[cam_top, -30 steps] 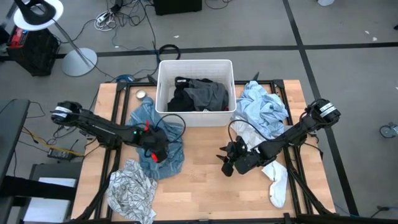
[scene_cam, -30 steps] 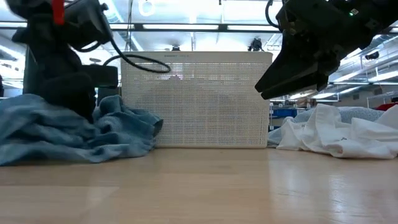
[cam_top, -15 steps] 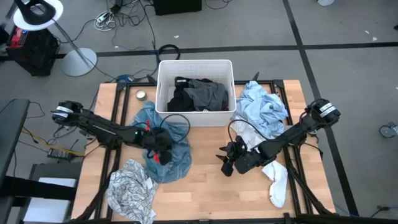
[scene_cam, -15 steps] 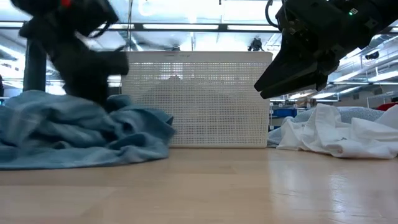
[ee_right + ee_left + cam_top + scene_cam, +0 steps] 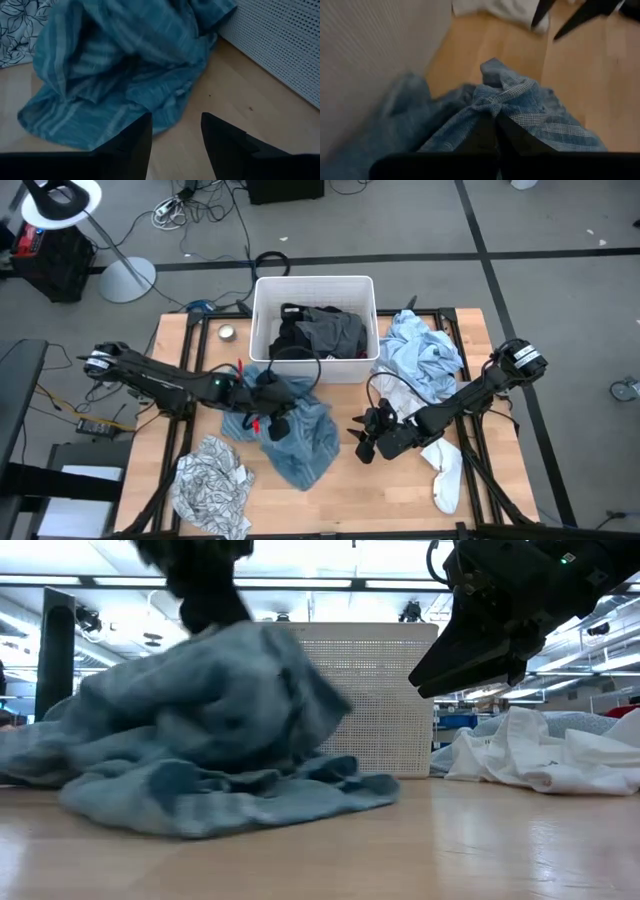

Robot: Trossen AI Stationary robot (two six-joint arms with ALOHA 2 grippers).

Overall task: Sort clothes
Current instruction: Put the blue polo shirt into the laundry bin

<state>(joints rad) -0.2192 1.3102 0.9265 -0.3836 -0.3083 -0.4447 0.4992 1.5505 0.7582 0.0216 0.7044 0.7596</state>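
While the teal shirt [image 5: 298, 435] hangs bunched from the left gripper [image 5: 268, 406], whose fingers [image 5: 492, 142] are clamped on its fold just in front of the tub [image 5: 262, 330], a higher lift would free the trailing hem from the surface [image 5: 340, 500]. Right gripper [image 5: 363, 437] waits beside it, fingers [image 5: 131, 142] apart. A second earlier the shirt lay crumpled, farther from the right gripper.

Dark jointed arms [image 5: 160, 383] — black cables, red accents
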